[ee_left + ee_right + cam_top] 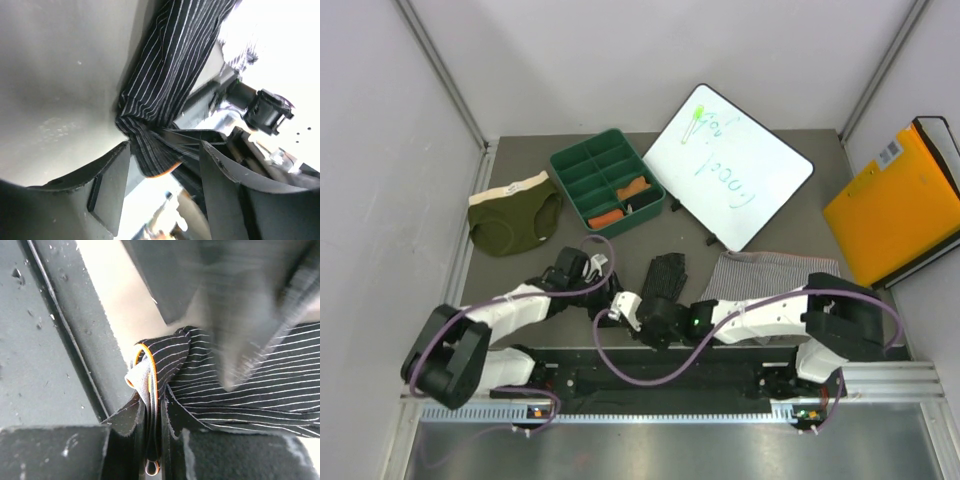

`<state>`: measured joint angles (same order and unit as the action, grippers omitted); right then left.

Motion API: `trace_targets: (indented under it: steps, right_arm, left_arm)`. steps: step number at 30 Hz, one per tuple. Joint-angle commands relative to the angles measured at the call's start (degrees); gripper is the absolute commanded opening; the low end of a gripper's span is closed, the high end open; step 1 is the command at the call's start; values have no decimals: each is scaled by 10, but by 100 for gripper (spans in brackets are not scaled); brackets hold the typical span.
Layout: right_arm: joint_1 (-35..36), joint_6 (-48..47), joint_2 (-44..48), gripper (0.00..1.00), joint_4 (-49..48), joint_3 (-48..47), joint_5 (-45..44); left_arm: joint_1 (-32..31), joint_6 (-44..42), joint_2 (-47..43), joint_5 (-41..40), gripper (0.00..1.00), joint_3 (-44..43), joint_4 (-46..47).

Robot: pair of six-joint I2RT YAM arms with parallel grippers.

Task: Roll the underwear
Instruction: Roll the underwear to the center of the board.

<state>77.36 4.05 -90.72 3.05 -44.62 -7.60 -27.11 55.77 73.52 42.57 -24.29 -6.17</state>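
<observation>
closed tight on a fold of the black briefs (235, 390): right gripper (150, 442), dark fingers (55, 450) pressed together with only cloth and a thin orange-edged hem between them. fine white stripes on the cloth, bunched just beyond the fingertips and spreading away to one side. above the fingers a blurred dark shape, too smeared to name.

spread apart: left gripper (165, 155), one finger (112, 190) on each side of the same black striped cloth. twisted bunch between the tips, close against one finger; contact with the other not clear. a bit of orange edging at the bunch's lower end, striped cloth running up and away from the fingers.

from above: both grippers tip to tip, low over the near middle of the table (640, 240), with the black briefs lying just beyond the fingers. grey striped briefs (760, 272) to the right of the fingers, just past the right arm. olive green briefs (513, 222) with cream waistband, flat, well off to the left and beyond. farther past the fingers, green divided tray (578, 168); whiteboard (728, 178) beyond and to the right; orange folder (895, 200) far to the right.
</observation>
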Motion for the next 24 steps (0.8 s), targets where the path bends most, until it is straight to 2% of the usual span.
trace_targets:
  steps: [1, 8, 9, 14, 18, 24]
  right_arm:
    - [-57, 2, 25, 0, 15, -38, 153]
    - [-153, 9, -12, 0, 40, -65, 324]
    - [-172, 13, -17, 0, 41, -71, 340]
    - [-217, 19, -60, 0, 45, -87, 426]
    - [-250, 24, -97, 0, 51, -109, 477]
    - [-293, 29, -134, 0, 56, -129, 522]
  left_arm:
    - [7, 6, -78, -82, 62, 39, 42]
    - [7, 2, -178, -169, 59, 115, 141]
    - [6, -12, -190, -177, 56, 122, 149]
    - [2, -58, -253, -201, 53, 139, 193]
    - [-4, -81, -250, -183, 50, 148, 248]
    - [-29, -113, -192, -168, 49, 155, 326]
